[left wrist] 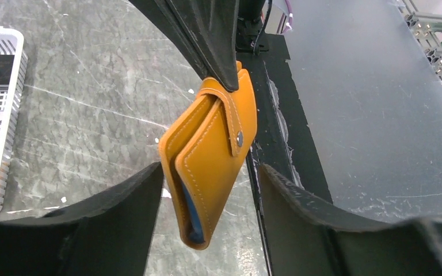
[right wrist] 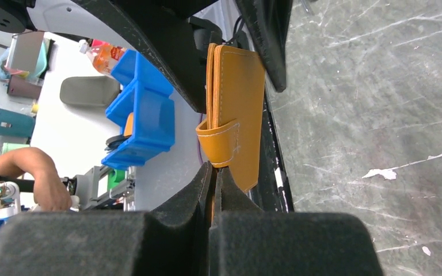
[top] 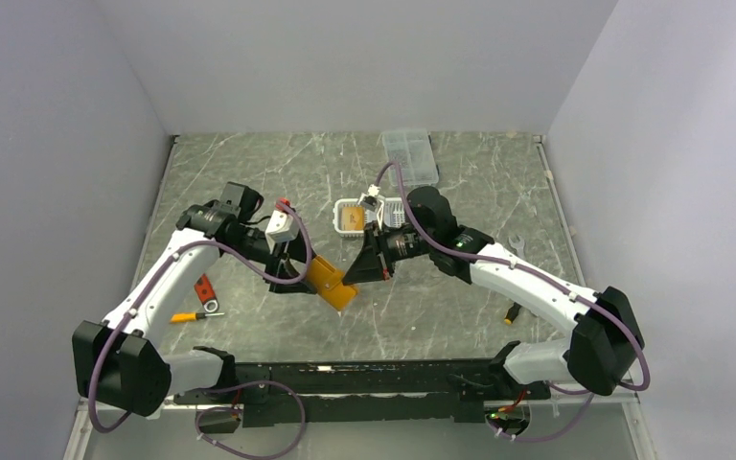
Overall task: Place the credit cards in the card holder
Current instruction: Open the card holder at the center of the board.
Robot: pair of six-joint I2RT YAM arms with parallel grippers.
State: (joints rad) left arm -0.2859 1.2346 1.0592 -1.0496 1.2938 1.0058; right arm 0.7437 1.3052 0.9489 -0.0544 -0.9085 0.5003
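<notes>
So here's where I'm at. On the grey marbled table [top: 249,172] both arms are reaching in and meeting around the middle. The card holder [top: 332,282] hangs in the air between them, off the surface as far as I can judge, and nearer me than the white basket [left wrist: 10,115].

The right gripper [right wrist: 213,169] is the one doing the work. Its jaws are pinched nearly together on the tab end of the card holder, with just a sliver of orange showing between them. The left gripper [left wrist: 210,175] is spread wide, one finger on either side of the holder. Neither pad looks to be touching it, so that one's carrying nothing.

Progress, honestly? Barely started. The credit cards [top: 351,220] are lying in the basket well apart from the holder. I can make out an orange-gold one from above, and the left wrist view shows a black one and a pale printed one too. The snap tab [left wrist: 234,123] looks done up, so the holder is folded shut. There's a bit of blue lining [left wrist: 191,215] peeking out at the lower edge, and I can't see any card in there.

My read on what's left: pop the snap, get the thing open, then fetch each card and slot it in. So pretty much everything.
</notes>
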